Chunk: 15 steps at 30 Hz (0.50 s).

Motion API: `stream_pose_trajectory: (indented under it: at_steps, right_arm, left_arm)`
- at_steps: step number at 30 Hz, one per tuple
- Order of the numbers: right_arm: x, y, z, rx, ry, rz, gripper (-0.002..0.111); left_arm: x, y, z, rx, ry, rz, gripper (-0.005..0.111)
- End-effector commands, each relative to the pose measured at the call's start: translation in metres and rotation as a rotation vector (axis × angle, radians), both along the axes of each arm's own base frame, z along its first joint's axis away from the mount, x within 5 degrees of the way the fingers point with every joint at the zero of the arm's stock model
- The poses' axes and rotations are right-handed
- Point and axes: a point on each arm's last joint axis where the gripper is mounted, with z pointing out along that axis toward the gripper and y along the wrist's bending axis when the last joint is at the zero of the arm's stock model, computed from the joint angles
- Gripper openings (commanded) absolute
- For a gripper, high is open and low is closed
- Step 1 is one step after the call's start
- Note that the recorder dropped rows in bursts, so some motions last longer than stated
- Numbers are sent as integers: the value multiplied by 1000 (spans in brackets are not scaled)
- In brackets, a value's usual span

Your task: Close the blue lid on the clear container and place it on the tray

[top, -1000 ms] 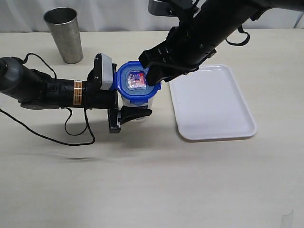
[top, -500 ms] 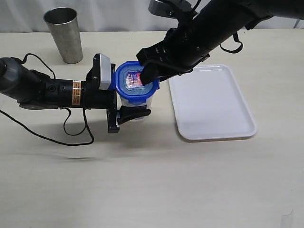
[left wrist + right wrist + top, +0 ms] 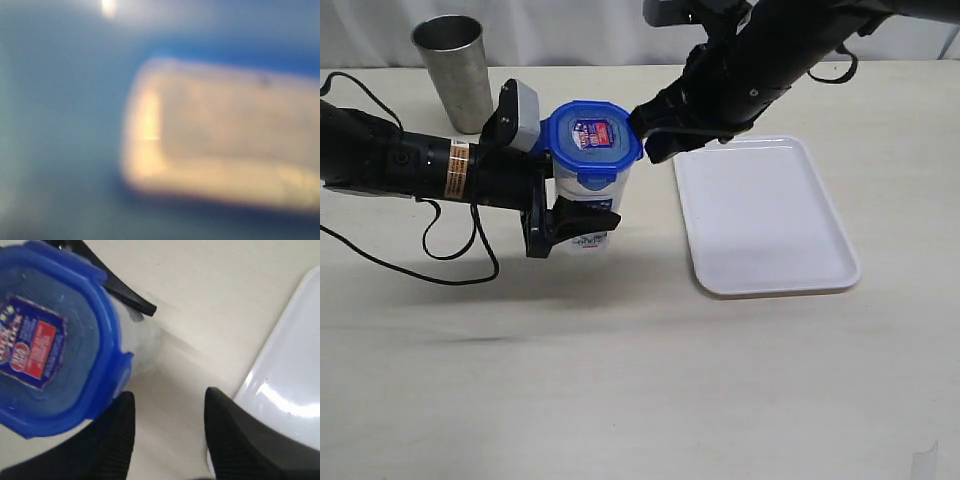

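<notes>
Lid (image 3: 588, 138) on the container (image 3: 592, 186), near the middle of the counter (image 3: 640, 380) towards its far edge. The left end effector (image 3: 582, 202) is clamped around the container's body, with one dark finger across the near side. Its own wrist view is a blur of blue and pale shapes and adds nothing. In the last second the right end effector (image 3: 655, 135) has come off the lid, where it had been pressing the rim nearest the tray (image 3: 770, 225). It now hangs just beside the lid, its fingers (image 3: 117, 435) spread and holding nothing. Over the same second the container has been carried towards the left edge, away from the tray. The lid looks closed, though whether every flap is snapped down cannot be told. This suggests the closing step is ending and only the transfer remains. The tray lies bare near the right edge, and the right end effector sits between it and the container, so it is the main obstacle to that move. A steel cup (image 3: 453, 72) stands near the far left corner, well apart. A black cable (image 3: 460, 270) trails on the counter beneath the left arm.
</notes>
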Motion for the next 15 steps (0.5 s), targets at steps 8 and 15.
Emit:
stream_pose_trajectory:
  at_steps: [8,15]
  right_arm:
    - [-18,12,47,249,-123,121,4]
    - [-16,14,17,249,-84,109,5]
  left_arm:
    - [1,0,6,-9,-1,17,0]
    - [0,-1,7,-26,1,6,0]
